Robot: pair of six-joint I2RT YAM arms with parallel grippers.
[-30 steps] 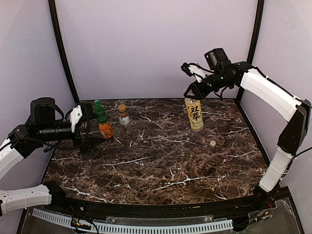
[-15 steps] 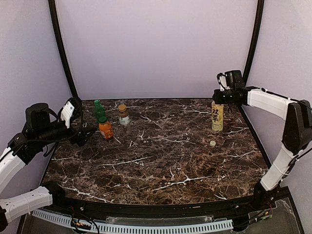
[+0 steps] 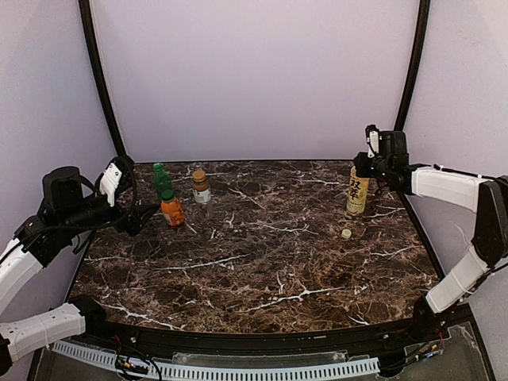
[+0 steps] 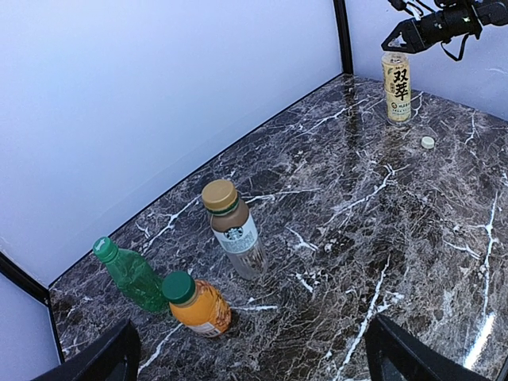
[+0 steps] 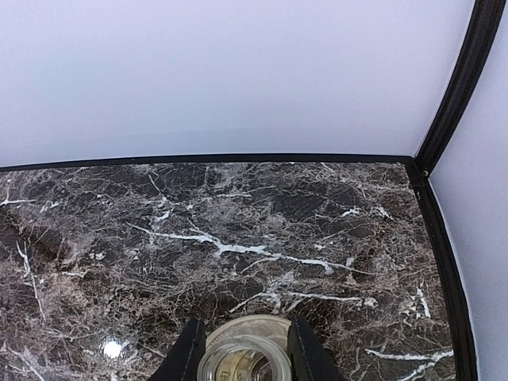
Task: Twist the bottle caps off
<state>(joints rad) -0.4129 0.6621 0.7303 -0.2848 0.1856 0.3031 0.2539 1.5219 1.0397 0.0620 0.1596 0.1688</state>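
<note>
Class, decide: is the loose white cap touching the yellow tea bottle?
Apart: top view shows bare marble between white cap and tea bottle.

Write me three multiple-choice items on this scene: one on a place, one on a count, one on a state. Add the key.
1. Where is the cream-white cap?
A. Loose on the table, near the tea bottle
B. Screwed onto that bottle
C. Among the bottles at the left

2. How many bottles have a cap on?
A. One
B. Three
C. Four

3. What is the right gripper doing?
A. Open above the table
B. Out of view
C. Shut on the tea bottle's neck

Key:
1 A, the cap lies on the marble apart from the bottle.
2 B, the green bottle, orange bottle and brown bottle are capped; the tea bottle's mouth is bare.
3 C, the right wrist view shows it closed round the open mouth.
</note>
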